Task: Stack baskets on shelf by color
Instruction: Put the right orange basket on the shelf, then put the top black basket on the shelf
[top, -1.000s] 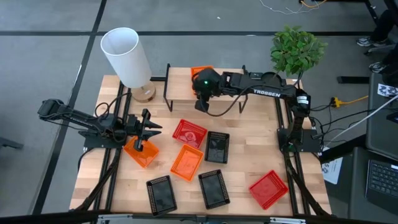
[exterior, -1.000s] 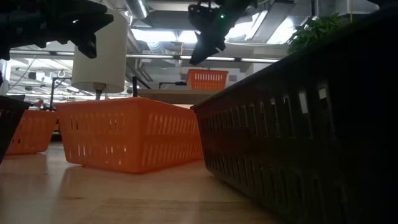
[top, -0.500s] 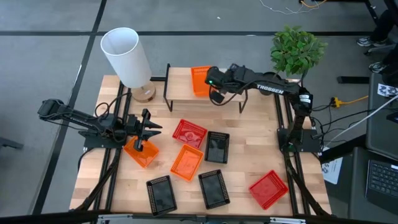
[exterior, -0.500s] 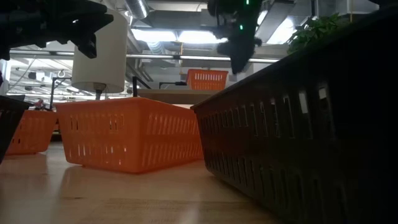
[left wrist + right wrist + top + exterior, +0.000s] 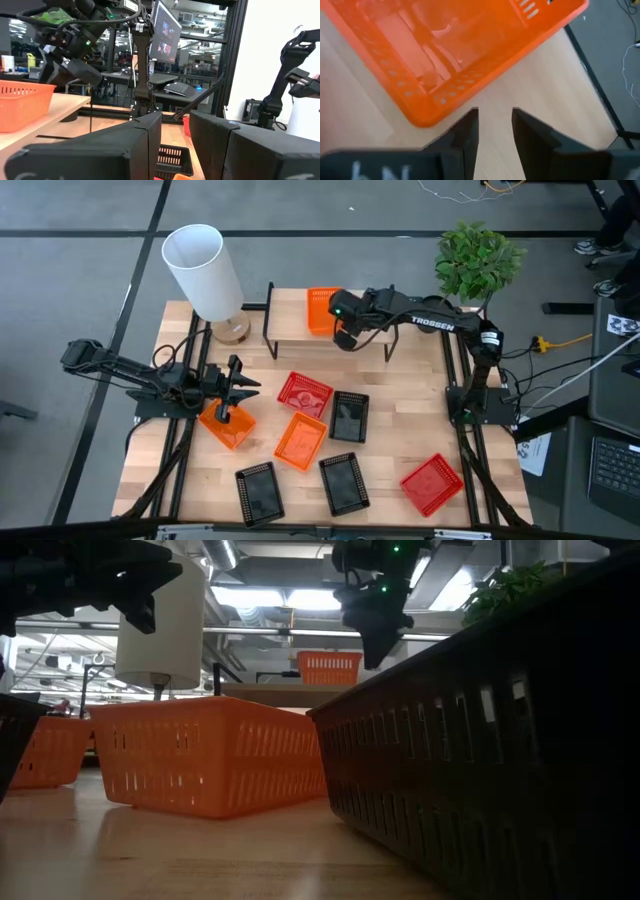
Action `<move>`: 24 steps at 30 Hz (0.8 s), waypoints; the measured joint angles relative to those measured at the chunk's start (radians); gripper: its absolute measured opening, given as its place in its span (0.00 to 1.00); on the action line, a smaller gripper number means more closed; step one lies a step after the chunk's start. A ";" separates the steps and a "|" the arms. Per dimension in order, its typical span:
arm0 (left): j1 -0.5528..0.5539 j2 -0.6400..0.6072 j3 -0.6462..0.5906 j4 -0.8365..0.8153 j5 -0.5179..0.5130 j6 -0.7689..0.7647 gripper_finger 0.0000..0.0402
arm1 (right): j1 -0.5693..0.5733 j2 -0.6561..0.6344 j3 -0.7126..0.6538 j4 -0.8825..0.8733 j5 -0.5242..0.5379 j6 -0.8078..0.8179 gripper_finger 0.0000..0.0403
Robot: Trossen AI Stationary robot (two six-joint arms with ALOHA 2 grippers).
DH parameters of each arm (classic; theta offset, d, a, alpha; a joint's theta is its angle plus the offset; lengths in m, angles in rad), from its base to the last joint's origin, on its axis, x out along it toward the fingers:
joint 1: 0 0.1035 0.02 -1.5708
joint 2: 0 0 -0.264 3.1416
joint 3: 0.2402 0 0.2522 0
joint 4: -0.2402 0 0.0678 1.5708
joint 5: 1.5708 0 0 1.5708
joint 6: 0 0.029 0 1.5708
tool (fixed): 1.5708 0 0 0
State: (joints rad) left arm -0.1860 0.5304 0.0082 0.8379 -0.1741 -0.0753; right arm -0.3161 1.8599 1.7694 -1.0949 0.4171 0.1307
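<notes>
Wooden tabletop [image 5: 400, 435] spreads out under both arms, scattered with baskets. Nearest the front edge lie two black baskets [image 5: 259, 492] side by side and a red basket [image 5: 432, 482] off toward the right arm's side. Farther in, an orange basket [image 5: 301, 439] sits in front of a second red basket [image 5: 304, 394], left of another black basket.

Over on the left, the left gripper [image 5: 236, 388] hangs well above an orange basket [image 5: 226, 423], fingers parted and empty, with nothing between them in its wrist view.

Farther back stands the shelf [image 5: 290, 320], next to a white lamp [image 5: 205, 272]. On its top board rests one orange basket [image 5: 322, 310]. The right gripper [image 5: 493, 122] hovers over the board just beside that basket's rim, released, its two fingers [image 5: 467, 131] apart with only bare wood showing between them. Behind the right arm stands a green plant [image 5: 478, 260].
</notes>
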 joint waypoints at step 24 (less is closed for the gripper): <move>0.000 0.000 0.000 0.000 0.000 0.000 0.23 | 0.554 -0.005 -0.200 -0.064 -0.388 0.134 0.29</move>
State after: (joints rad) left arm -0.1860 0.5305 0.0079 0.8379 -0.1745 -0.0753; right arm 0.2378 1.8553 1.5697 -1.1588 0.0295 0.2646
